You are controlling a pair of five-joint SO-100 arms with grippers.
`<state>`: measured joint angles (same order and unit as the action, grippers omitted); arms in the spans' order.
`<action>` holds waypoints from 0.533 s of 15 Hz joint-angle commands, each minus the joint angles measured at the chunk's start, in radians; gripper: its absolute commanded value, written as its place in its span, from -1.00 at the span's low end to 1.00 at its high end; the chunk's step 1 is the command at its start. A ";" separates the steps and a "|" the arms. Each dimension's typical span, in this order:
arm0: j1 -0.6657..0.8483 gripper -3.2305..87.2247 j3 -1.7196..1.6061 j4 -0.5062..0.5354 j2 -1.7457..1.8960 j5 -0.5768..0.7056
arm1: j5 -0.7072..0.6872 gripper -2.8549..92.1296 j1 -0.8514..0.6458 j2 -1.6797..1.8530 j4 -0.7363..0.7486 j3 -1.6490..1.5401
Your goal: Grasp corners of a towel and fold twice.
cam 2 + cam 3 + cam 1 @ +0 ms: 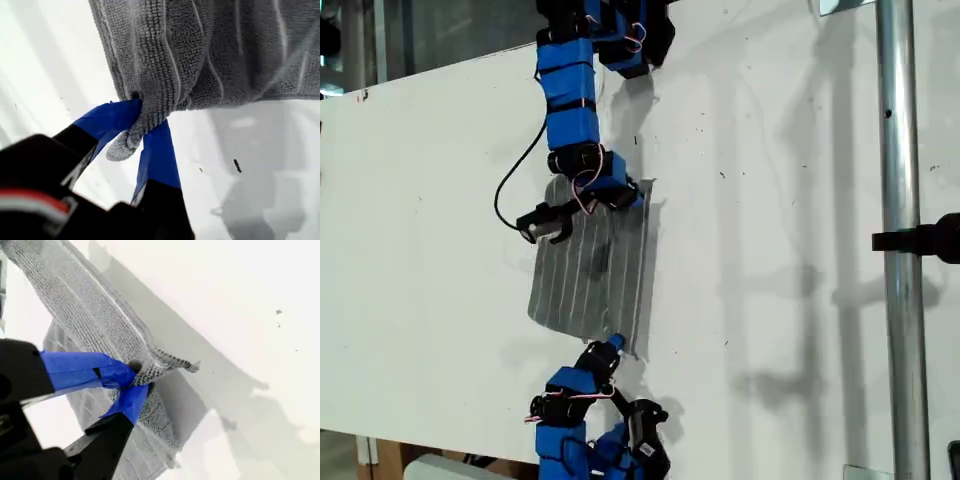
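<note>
both claws are pinched shut on the towel (590, 270), which lies mid-table: my first claw (142, 127) nips only the tip of one corner (125, 142), my second claw (135, 377) a bunched corner (170, 362). that shallow first hold could slip under tension, dropping the fold crooked.

The thin dark gray striped towel (588, 270) is partly lifted off the white table (770, 250), between two arms at the exterior view's top and bottom. A metal pole (900, 250) stands at that view's right, well apart. My first gripper (142, 127) and my second gripper (135, 375) each pinch a towel corner.
</note>
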<state>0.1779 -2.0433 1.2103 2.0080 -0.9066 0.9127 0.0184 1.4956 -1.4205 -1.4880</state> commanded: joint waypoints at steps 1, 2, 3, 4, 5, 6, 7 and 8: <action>0.170 -0.96 0.034 -0.041 0.021 0.143 | -0.081 -0.94 -0.172 0.080 0.023 -0.041; 0.261 -0.96 0.058 -0.061 -0.005 0.224 | -0.135 -0.94 -0.255 0.080 0.037 -0.054; 0.336 -0.96 0.100 -0.080 -0.046 0.301 | -0.179 -0.94 -0.344 0.081 0.061 -0.066; 0.400 -0.96 0.146 -0.115 -0.098 0.371 | -0.230 -0.94 -0.431 0.083 0.100 -0.078; 0.454 -0.96 0.199 -0.143 -0.150 0.431 | -0.284 -0.94 -0.508 0.083 0.140 -0.081; 0.505 -0.96 0.244 -0.178 -0.186 0.477 | -0.331 -0.94 -0.580 0.080 0.175 -0.081; 0.552 -0.96 0.298 -0.199 -0.218 0.515 | -0.373 -0.94 -0.641 0.084 0.204 -0.078; 0.592 -0.96 0.353 -0.215 -0.249 0.554 | -0.403 -0.94 -0.690 0.104 0.222 -0.072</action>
<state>0.7102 -1.7948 1.0232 1.7748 -0.4004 0.5538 -0.6013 1.5094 -1.2241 -1.5754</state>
